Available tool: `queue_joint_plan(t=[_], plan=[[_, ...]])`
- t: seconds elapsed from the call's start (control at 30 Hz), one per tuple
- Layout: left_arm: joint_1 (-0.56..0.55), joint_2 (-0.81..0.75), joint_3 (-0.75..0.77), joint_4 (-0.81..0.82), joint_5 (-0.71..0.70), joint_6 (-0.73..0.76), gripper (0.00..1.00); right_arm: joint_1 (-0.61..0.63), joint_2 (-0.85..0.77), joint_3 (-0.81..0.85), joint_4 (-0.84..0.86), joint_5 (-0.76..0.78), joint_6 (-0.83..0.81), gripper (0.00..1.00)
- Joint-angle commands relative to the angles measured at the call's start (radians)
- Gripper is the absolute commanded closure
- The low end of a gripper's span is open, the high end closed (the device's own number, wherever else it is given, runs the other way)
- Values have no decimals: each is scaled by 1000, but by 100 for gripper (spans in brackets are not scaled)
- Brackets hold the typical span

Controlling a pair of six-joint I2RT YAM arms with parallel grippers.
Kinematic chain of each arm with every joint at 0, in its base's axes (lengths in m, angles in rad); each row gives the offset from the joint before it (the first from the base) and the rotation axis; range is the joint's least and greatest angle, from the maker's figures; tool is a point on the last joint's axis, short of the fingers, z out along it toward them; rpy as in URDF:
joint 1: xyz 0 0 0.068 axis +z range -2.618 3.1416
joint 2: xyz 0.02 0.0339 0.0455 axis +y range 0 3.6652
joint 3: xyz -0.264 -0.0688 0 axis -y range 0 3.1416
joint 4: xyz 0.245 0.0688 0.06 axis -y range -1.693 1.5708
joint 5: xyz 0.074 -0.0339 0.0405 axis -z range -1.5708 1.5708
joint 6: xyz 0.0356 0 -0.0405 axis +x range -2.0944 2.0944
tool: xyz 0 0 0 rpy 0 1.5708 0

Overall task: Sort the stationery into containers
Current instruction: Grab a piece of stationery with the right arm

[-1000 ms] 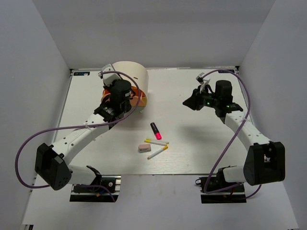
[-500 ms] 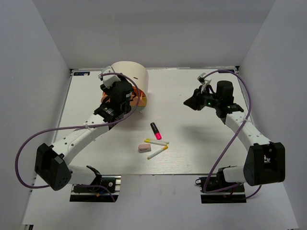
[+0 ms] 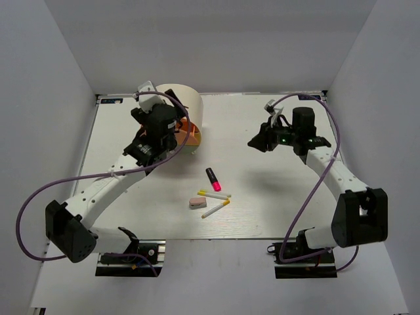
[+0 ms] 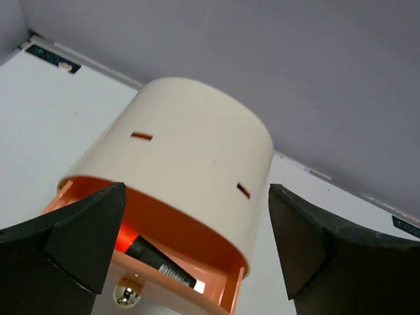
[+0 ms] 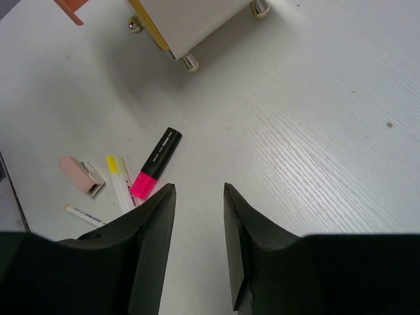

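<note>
The cream chest stands at the back left. Its orange drawer is pulled out, and a black highlighter with an orange end lies inside it. My left gripper hovers over the drawer, open wide and holding nothing. On the table lie a pink-ended highlighter, three white pens and a pinkish stapler. My right gripper hangs above the table to the right of them, open and empty. The pink highlighter lies just ahead of its left finger.
In the right wrist view the chest's yellow drawer front and its round metal feet show at the top. A silver knob sits on the orange drawer's front. White walls close in the table on three sides.
My left gripper has opened wide over the chest. My right gripper has opened a little and shifted slightly left.
</note>
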Motion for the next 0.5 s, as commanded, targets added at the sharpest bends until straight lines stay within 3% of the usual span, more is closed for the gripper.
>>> queue_joint_plan(t=[0.0, 0.17, 0.37, 0.47], plan=[[-6, -84, 96, 5, 27, 125, 1, 45, 91, 131, -177, -41, -125, 58], [5, -183, 121, -158, 114, 174, 1, 166, 265, 334, -436, 52, -187, 37], [5, -420, -92, -411, 124, -65, 15, 295, 334, 363, -423, 222, -112, 36], [5, -530, -178, -565, 135, -238, 15, 368, 362, 322, -374, 327, -51, 38]])
